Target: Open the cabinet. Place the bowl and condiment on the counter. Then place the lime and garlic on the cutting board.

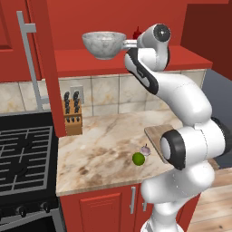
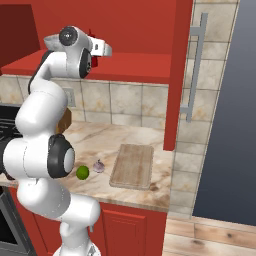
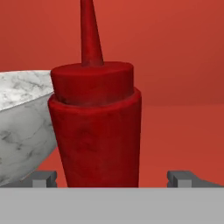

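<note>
Hand reaching into the open cabinet, spread wide around the condiment without gripping it.

In the left base view, the cabinet [image 1: 50, 68] is standing open, the bowl [image 1: 103, 44] is sitting on its shelf, and the arm is reaching up beside the bowl; the lime [image 1: 138, 158] and garlic [image 1: 145, 150] are lying close together on the tabletop [image 1: 99, 145], just beside the cutting board [image 1: 156, 133]. In the right base view, the hand [image 2: 102, 48] is pointing into the cabinet, where a bit of the red condiment [image 2: 92, 35] is peeking out behind the wrist, while lime and garlic are resting left of the board. In the hand view, the condiment is standing upright between the two fingertips [image 3: 43, 178], which are sitting well apart from it on either side, and the bowl's rim is showing to the bottle's left.
</note>
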